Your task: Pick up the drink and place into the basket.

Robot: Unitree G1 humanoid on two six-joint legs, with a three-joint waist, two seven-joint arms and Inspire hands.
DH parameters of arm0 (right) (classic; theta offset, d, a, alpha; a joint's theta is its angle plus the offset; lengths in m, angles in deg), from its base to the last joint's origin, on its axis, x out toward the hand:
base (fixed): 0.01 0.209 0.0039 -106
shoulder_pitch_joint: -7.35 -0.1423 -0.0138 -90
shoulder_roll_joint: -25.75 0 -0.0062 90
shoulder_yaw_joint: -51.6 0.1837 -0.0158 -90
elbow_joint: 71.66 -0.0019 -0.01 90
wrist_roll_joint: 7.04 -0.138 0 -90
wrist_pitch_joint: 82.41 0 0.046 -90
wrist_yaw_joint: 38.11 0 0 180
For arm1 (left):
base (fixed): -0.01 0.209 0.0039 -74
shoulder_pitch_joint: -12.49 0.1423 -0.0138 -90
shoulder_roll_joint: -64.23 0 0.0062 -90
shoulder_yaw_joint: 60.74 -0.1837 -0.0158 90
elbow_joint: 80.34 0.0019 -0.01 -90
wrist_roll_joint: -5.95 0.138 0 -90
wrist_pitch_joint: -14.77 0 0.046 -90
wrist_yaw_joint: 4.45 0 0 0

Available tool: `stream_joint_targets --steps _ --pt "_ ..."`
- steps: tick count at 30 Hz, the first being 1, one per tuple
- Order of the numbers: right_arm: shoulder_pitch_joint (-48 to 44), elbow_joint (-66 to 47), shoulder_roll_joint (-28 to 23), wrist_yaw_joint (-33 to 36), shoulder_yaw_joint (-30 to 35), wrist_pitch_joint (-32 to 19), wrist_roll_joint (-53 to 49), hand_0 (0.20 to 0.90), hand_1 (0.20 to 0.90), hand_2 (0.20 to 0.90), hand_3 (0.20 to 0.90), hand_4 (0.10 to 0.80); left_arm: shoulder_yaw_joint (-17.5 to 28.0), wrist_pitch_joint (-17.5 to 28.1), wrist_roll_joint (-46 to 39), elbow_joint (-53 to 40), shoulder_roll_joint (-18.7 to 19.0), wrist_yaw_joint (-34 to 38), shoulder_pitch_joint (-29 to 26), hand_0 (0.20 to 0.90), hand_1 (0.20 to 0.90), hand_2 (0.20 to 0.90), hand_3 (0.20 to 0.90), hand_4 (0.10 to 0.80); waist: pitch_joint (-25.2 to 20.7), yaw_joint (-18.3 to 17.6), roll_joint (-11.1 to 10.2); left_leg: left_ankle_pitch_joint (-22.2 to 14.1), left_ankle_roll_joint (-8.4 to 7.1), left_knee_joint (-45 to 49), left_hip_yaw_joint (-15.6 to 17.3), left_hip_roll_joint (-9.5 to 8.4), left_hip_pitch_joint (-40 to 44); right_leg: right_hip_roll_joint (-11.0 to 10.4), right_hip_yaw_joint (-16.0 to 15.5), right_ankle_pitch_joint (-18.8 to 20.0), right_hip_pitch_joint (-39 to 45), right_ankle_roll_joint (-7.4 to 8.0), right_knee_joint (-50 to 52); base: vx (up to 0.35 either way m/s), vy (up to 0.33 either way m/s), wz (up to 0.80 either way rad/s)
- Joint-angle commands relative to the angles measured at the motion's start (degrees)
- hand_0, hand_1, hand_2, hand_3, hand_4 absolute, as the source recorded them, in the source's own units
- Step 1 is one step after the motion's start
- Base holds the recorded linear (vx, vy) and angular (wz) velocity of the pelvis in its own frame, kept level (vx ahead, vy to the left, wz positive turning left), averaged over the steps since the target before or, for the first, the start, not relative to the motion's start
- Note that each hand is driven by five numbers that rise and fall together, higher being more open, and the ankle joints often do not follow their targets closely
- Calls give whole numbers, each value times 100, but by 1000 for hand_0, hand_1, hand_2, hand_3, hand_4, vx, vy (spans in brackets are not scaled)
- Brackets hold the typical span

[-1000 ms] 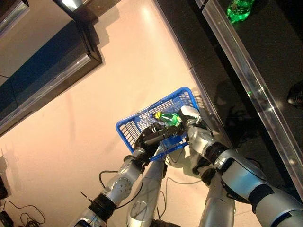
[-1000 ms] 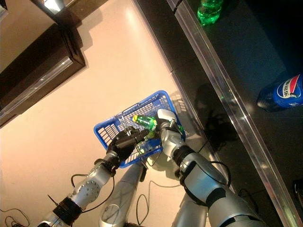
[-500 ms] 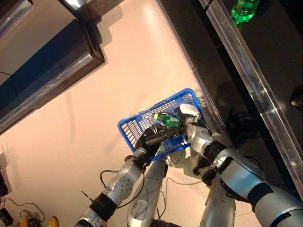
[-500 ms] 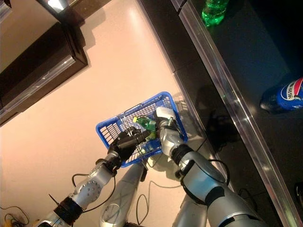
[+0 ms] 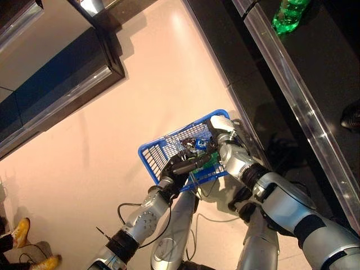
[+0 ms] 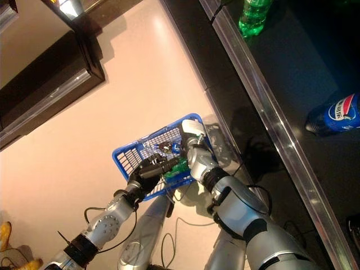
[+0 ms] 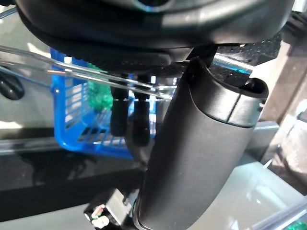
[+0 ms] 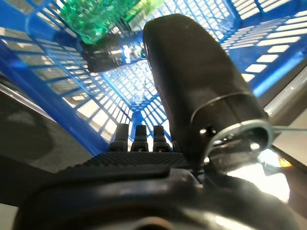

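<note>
Black counter [image 6: 315,62] bearing green bottle [image 6: 250,16], blue bottle [image 6: 336,113]

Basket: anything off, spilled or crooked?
Nothing spilled or damaged. The green bottle lies on its side inside the blue basket, which the left hand holds by its wire handle. The right hand reaches in beside the bottle.

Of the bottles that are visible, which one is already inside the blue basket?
The green bottle lying in the blue basket, beside the right hand. The other green bottle and the blue bottle are on the dark counter.
</note>
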Motion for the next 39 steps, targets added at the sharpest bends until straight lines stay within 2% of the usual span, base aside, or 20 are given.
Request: stream_joint_targets --steps 1,6,12,15,18,22,23,27,32,39 --pt "-490 -946 -25 469 72 -451 -292 900 900 900 900 800 248 524 90 -2048 43 -627 -72 300 300 300 200 100 -57 -1 -134 -1016 289 456 323 -289 340 177 507 1502 1042 820 -2483 -38 -20 -5" --pt "198 -2280 -461 730 181 -390 -754 900 900 900 900 800 594 497 30 -2294 226 -656 244 300 300 300 200 100 -57 -169 -246 -1044 245 301 424 -195 783 240 536 1455 1481 787 -2645 -31 -14 -6" --pt "1768 -4206 -887 817 831 -779 -806 900 900 900 900 800 1135 536 -4 -2624 359 -723 895 300 300 300 200 100 -57 -459 -399 -1095 211 39 563 -63 1494 365 668 1358 2143 761 -2860 -14 -7 -16" --pt "2537 -5081 -1146 763 1075 -1033 -810 900 900 900 900 800 1324 541 -1 -2753 370 -687 1185 300 300 300 200 100 -220 -608 -485 -1131 184 -63 630 2 1712 438 725 1302 2364 747 -2975 30 -4 -25" --pt "3350 -5662 -1317 641 1412 -1533 -1005 900 900 900 900 800 1483 520 -9 -2827 339 -722 1495 300 300 300 200 100 -430 -737 -535 -1157 161 -161 705 62 1935 509 777 1242 2578 733 -3075 45 2 -20" --pt "4522 -6407 -1439 113 1845 -2565 -1588 900 900 900 900 800 1623 497 46 -2942 277 -736 1935 300 300 300 200 100 -753 -890 -586 -1210 161 -207 790 104 2202 577 841 1169 2812 727 -3138 58 -2 -18" --pt "4616 -6474 -1449 71 1878 -2661 -1663 900 900 900 900 800 1633 498 49 -2944 276 -743 1976 300 300 300 200 100 -780 -903 -588 -1218 163 -202 801 107 2219 581 847 1161 2826 725 -3135 60 -6 -8" --pt "5792 -6967 -1392 -859 2268 -3589 -2795 900 900 900 900 800 1792 402 89 -2904 238 -888 2516 300 300 300 200 100 -1160 -1051 -656 -1320 166 -146 938 152 2439 599 896 1083 3027 735 -3142 97 -10 -6" --pt "6810 -7183 -1378 -1719 2618 -3555 -3491 900 900 900 900 800 2036 171 54 -2874 156 -1054 3124 300 300 300 200 100 -1694 -1213 -703 -1399 182 -236 1141 225 2797 590 984 1077 3312 791 -3295 133 5 -19" --pt "7206 -7205 -1481 -1857 2661 -3482 -3719 900 900 900 900 800 2086 97 -28 -2915 248 -1084 3383 300 300 300 200 100 -2020 -1283 -731 -1429 175 -476 1256 264 3156 614 1038 1144 3604 851 -3590 84 -17 -10"
